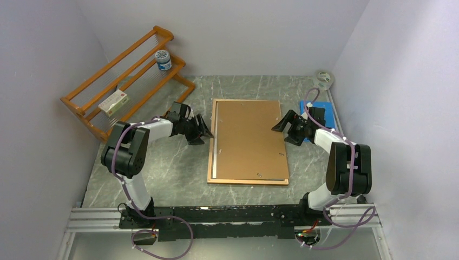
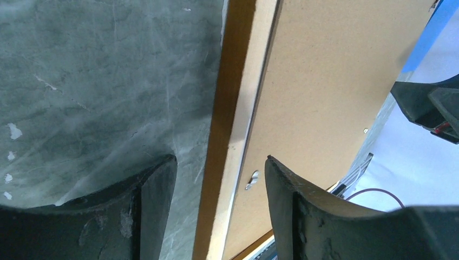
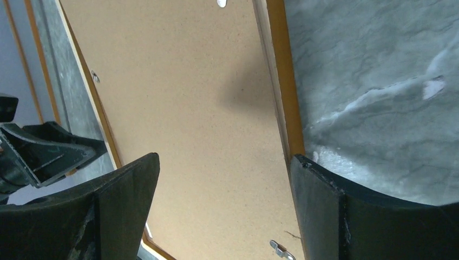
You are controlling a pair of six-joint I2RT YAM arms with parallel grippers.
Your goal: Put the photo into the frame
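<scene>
The frame [image 1: 248, 182] lies flat, back up, in the middle of the table. The plain brown backing board [image 1: 249, 135] rests in it, shifted a little to the right. A pale strip [image 1: 215, 157] shows along the board's left side; I cannot tell whether it is the photo's white back. The printed side of the photo is hidden. My left gripper [image 1: 207, 130] is open and empty, its jaws astride the frame's left rail [image 2: 227, 97]. My right gripper [image 1: 276, 127] is open and empty over the board's right edge [image 3: 189, 108], beside the right rail [image 3: 281, 81].
An orange wooden rack [image 1: 127, 81] stands at the back left with a jar [image 1: 163, 59] and a small box [image 1: 113, 103] on it. A blue sheet [image 1: 319, 116] lies under my right arm. A tape roll [image 1: 323, 78] sits in the back right corner. Small metal clips [image 2: 252, 180] dot the board.
</scene>
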